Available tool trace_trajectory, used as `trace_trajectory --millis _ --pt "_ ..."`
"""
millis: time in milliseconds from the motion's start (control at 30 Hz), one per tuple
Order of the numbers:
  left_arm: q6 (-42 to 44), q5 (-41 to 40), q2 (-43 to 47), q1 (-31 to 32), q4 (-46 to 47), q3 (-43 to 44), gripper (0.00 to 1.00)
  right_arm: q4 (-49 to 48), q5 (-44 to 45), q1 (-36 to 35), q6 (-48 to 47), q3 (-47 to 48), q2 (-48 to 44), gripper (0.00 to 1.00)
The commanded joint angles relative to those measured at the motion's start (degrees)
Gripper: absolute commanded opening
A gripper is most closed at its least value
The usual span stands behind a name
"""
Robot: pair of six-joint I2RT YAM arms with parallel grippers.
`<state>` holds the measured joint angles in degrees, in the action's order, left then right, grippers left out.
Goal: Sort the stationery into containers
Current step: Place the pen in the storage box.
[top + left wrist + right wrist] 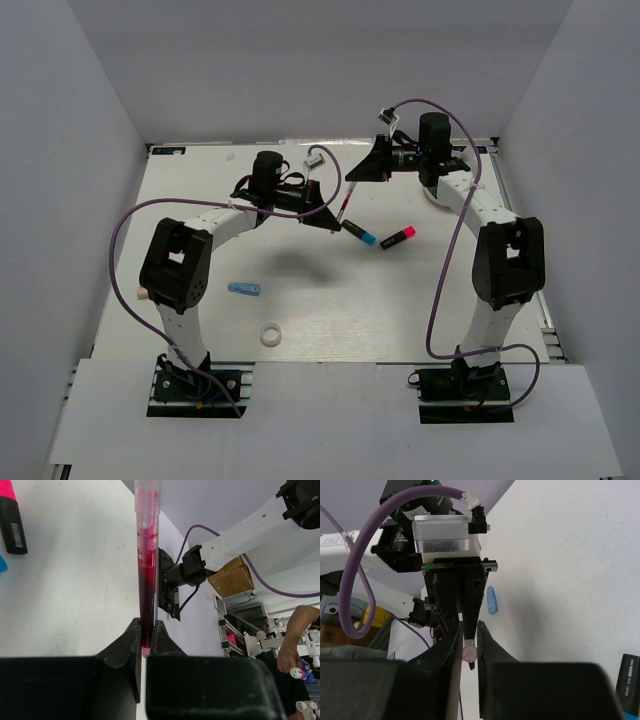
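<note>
A red pen point(346, 205) hangs in the air between both grippers at the back middle. My left gripper point(335, 222) is shut on its lower end, and the jaws pinch it in the left wrist view point(146, 630). My right gripper point(353, 180) is closed round its upper end, which shows end-on between the jaws point(470, 652). On the table lie a blue-capped marker point(360, 236), a pink-capped marker point(397, 237), a light-blue tube point(244, 289) and a white tape ring point(269, 336). The dark-blue pen is out of view. I cannot make out the white dish; the right arm covers the back right.
A small grey-white object point(316, 158) lies near the back wall. White walls close the table on three sides. Purple cables loop from both arms. The pink marker point(11, 515) shows under the left wrist, and the light-blue tube point(491, 600) shows past the right jaws.
</note>
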<state>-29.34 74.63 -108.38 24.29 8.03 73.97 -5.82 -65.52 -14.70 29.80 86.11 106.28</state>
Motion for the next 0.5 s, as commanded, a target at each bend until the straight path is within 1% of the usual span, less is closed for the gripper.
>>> trace_trajectory --millis 0,33,67,100,133,167,200,233,267,300,333,367,400,433,467 --pt "0.8 0.8 1.7 0.3 0.7 -0.2 0.00 -3.1 -1.4 -0.5 0.4 -0.2 -1.6 0.10" --pt "0.7 0.3 2.1 0.3 0.5 -0.5 0.11 -3.1 -1.5 0.3 0.5 -0.5 -2.0 0.04" --pt "1.0 -0.5 2.3 0.3 -0.1 -0.6 0.25 -2.6 -1.4 0.5 0.3 -0.8 -2.1 0.01" --pt "1.1 -2.4 2.6 0.3 -1.4 -0.7 0.44 -1.8 -0.9 0.6 -0.2 -0.8 -2.3 0.00" --pt "1.6 -3.4 2.8 -0.2 -2.5 -0.7 0.87 -0.9 -0.7 1.1 -1.0 -0.7 -2.8 0.00" --pt "2.9 -4.4 3.3 -0.2 -3.7 -0.5 0.98 0.3 -0.3 2.0 -1.9 -0.4 -2.9 0.00" --pt "3.2 -6.0 3.7 -1.0 -5.8 -0.5 0.98 2.9 0.6 2.5 -4.3 0.1 -3.2 0.00" --pt "3.8 -6.6 4.0 -1.6 -6.8 -0.4 0.98 4.1 1.3 4.6 -5.6 0.5 -3.5 0.00" --pt "7.5 -7.9 4.7 -1.6 -10.1 1.0 0.98 5.5 2.9 5.3 -6.9 1.1 -3.7 0.00" --pt "10.0 -11.7 5.4 -2.3 -15.7 1.6 0.98 9.2 3.7 6.2 -10.2 1.6 -3.7 0.00" --pt "11.7 -13.9 6.2 -2.3 -17.9 2.0 0.98 11.2 5.3 9.1 -12.1 3.6 -3.7 0.00" --pt "14.5 -16.3 7.9 -2.9 -20.8 2.2 0.98 13.1 9.1 10.0 -14.2 5.1 -3.6 0.00" --pt "15.3 -20.7 8.7 -2.9 -21.9 2.3 0.98 16.3 11.5 11.2 -18.1 6.5 -3.5 0.00" --pt "15.8 -22.7 9.4 -2.9 -22.7 2.3 0.98 17.8 14.1 13.4 -20.1 9.5 -3.4 0.00" --pt "16.8 -25.1 10.1 -3.6 -23.5 2.1 0.98 19.0 20.7 15.8 -22.0 11.2 -3.3 0.00"
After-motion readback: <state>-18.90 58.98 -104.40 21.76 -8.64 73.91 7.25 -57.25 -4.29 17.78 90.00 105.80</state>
